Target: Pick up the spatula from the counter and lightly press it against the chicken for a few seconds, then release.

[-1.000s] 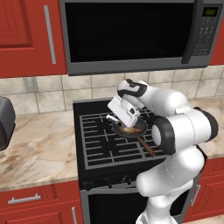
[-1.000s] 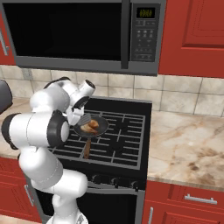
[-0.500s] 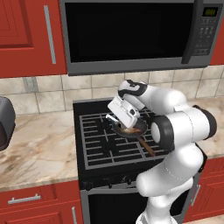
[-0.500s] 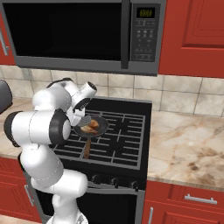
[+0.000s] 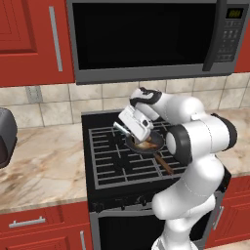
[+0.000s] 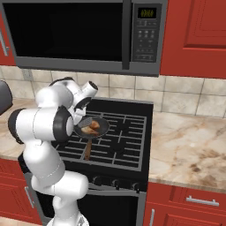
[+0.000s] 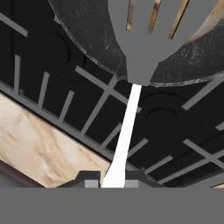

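Pincer (image 7: 114, 180) pinching the white handle of the spatula (image 7: 134, 92), just outside the rim of the pan (image 7: 83, 41); grey slotted blade reaching over that rim, above the inside of the pan; chicken (image 6: 91, 129) in the pan, under the blade, orange-brown through the slots; contact between blade and meat impossible to tell; stove (image 6: 128, 132) grates directly under the pan; marble counter (image 6: 190, 141) well apart from the pan.
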You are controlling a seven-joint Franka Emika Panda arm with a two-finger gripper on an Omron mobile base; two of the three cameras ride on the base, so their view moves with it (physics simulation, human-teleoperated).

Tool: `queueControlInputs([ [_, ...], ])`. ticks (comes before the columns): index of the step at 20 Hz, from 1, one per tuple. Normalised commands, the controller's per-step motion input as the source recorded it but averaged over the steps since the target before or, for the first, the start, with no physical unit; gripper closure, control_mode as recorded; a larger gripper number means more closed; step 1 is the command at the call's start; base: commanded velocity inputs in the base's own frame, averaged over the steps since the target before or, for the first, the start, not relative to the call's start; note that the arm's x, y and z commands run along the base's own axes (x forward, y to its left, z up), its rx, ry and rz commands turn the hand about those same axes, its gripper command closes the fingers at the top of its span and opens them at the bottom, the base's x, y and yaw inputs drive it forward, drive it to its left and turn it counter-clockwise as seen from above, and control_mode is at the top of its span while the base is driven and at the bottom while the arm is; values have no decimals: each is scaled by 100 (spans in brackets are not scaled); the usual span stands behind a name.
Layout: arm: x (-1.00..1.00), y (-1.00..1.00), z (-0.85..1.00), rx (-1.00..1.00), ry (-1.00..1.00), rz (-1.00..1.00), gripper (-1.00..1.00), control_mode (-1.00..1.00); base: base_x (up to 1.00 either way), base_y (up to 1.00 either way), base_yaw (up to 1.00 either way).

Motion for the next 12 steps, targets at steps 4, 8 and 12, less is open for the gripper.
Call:
queueControlInputs([
  [4, 10, -12, -8, 0, 0, 0, 100, -100, 0, 0, 0],
  [8, 2, -10, -8, 0, 0, 0, 100, -100, 0, 0, 0],
  [12, 0, -10, -7, 0, 0, 0, 100, -100, 0, 0, 0],
])
